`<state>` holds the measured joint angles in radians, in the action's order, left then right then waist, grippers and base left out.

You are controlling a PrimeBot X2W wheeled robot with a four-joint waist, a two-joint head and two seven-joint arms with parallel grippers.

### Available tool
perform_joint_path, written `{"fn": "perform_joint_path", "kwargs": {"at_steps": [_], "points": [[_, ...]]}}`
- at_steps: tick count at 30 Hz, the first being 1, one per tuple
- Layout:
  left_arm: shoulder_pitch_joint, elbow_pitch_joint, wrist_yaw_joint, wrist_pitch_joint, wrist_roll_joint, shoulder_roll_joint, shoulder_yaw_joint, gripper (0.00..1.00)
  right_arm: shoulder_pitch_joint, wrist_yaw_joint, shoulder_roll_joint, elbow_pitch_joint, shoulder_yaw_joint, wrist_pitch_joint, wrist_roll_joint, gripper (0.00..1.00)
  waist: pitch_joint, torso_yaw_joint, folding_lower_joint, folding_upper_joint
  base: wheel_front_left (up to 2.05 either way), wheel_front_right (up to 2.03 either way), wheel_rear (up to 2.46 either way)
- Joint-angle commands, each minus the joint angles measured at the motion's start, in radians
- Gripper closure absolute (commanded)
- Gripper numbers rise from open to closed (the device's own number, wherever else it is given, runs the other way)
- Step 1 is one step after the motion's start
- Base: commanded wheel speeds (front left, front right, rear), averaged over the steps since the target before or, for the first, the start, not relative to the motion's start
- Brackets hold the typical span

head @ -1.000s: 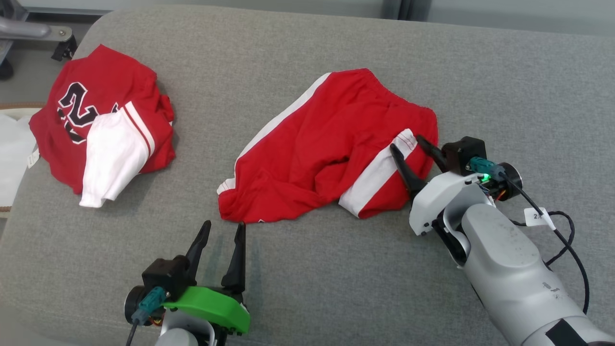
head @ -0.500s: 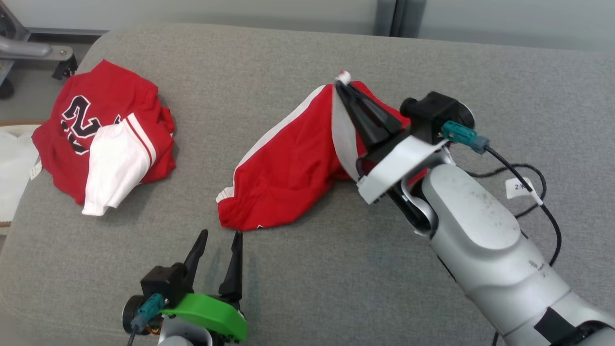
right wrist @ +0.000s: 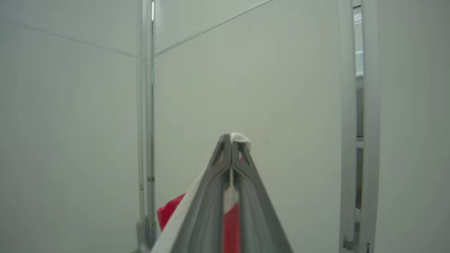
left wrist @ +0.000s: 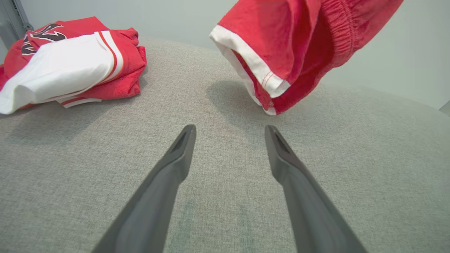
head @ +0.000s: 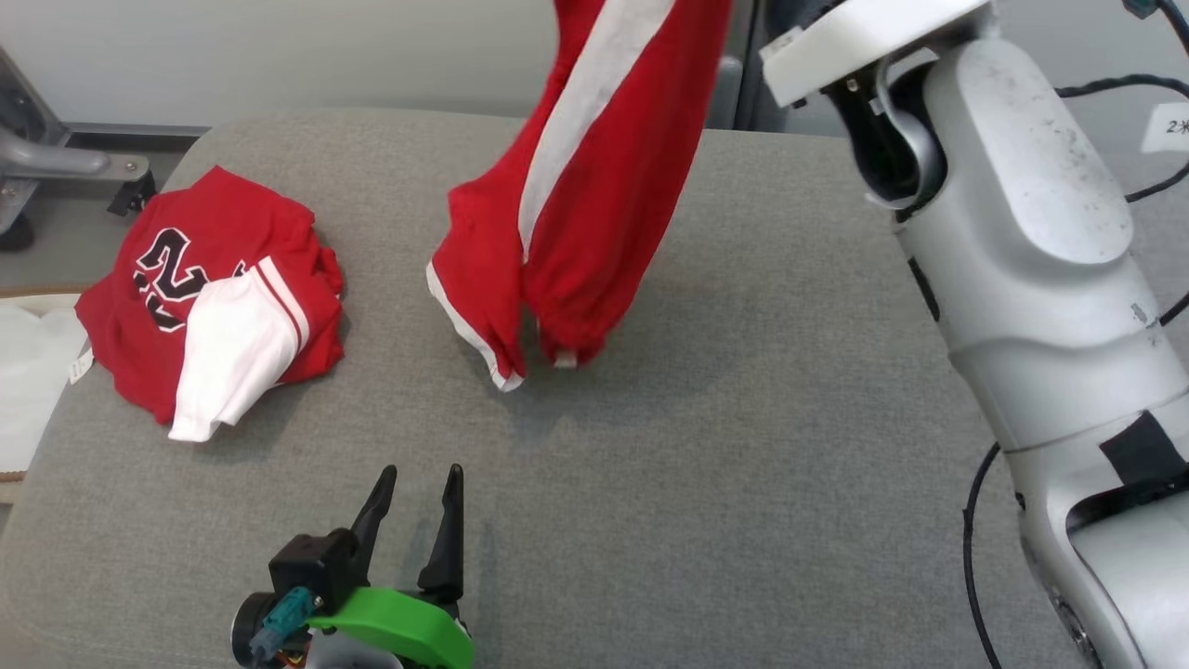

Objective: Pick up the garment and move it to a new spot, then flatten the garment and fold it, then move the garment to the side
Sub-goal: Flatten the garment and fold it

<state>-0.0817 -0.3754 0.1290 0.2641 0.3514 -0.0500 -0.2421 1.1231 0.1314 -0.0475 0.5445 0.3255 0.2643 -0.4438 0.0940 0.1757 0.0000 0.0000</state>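
The garment (head: 585, 186) is a pair of red shorts with white side stripes, hanging from the top of the head view with its lower hems just above the grey cushion (head: 706, 483). In the left wrist view the garment (left wrist: 291, 45) dangles ahead and to the right of my fingers. My right gripper (right wrist: 231, 140) is shut on the garment's white-trimmed edge (right wrist: 230, 196), raised high and pointing at a pale wall. My left gripper (head: 413, 492) rests low near the front edge, open, with nothing between its fingers (left wrist: 182, 147).
A crumpled red and white jersey (head: 209, 297) with a black number lies at the cushion's left end, also in the left wrist view as the jersey (left wrist: 66, 59). White cloth (head: 28, 372) lies off the left edge. My right forearm (head: 1031, 242) rises at the right.
My right gripper closed on the shorts' hem and lifted them off the cushion, up and out of the head view's top. The head camera tilted. My left gripper stayed put.
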Motion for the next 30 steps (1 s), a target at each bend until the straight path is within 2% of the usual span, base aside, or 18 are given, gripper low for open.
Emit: {"fn": "perform_joint_path", "kwargs": {"at_steps": [1, 4, 7, 12, 13, 14, 15, 21, 30], "points": [[0.013, 0.005, 0.003, 0.0, -0.006, -0.002, 0.009, 0.0, -0.014, -0.001, -0.005, 0.055, -0.043, 0.0, 0.06, 1.0, 0.005, -0.009, 0.0, 0.0, 0.0, 0.0, 0.0], [0.015, 0.011, 0.003, 0.0, -0.008, -0.002, 0.018, 0.0, -0.082, -0.001, -0.01, 0.166, -0.15, 0.0, 0.181, 1.0, 0.016, -0.025, 0.0, 0.0, 0.0, 0.0, 0.0], [-0.001, 0.019, 0.003, 0.0, -0.008, -0.002, 0.016, 0.0, -0.198, -0.001, -0.052, 0.228, -0.254, 0.0, 0.277, 1.0, 0.035, -0.041, 0.0, 0.0, 0.0, 0.0, 0.0], [-0.036, 0.035, 0.003, 0.0, -0.005, -0.002, 0.003, 0.0, -0.433, -0.001, -0.098, 0.212, -0.419, 0.0, 0.353, 1.0, 0.064, -0.074, 0.0, 0.0, 0.0, 0.0, 0.0], [-0.041, 0.036, 0.003, 0.0, -0.006, -0.002, 0.0, 0.0, -0.482, -0.001, -0.099, 0.197, -0.455, 0.0, 0.362, 0.88, 0.069, -0.084, 0.0, 0.0, 0.0, 0.0, 0.0], [-0.046, 0.036, 0.003, 0.0, -0.006, -0.002, -0.002, 0.0, -0.516, -0.001, -0.093, 0.184, -0.48, 0.0, 0.368, 0.54, 0.073, -0.093, 0.0, 0.0, 0.0, 0.0, 0.0], [-0.053, 0.037, 0.003, 0.0, -0.003, -0.002, -0.004, 0.0, -0.547, -0.001, -0.088, 0.17, -0.496, 0.0, 0.379, 0.0, 0.077, -0.103, 0.0, 0.0, 0.0, 0.0, 0.0], [-0.122, 0.037, 0.003, 0.0, 0.047, -0.002, -0.073, 0.0, -0.671, -0.001, -0.042, 0.034, -0.565, 0.0, 0.437, 0.0, 0.118, -0.156, 0.0, 0.0, 0.0, 0.0, 0.0], [-0.32, -0.047, 0.003, 0.001, 0.27, -0.003, -0.244, 0.0, -0.685, -0.001, -0.008, -0.087, -0.535, 0.0, 0.469, 0.0, 0.206, -0.197, 0.0, 0.0, 0.0, 0.0, 0.0]]}}
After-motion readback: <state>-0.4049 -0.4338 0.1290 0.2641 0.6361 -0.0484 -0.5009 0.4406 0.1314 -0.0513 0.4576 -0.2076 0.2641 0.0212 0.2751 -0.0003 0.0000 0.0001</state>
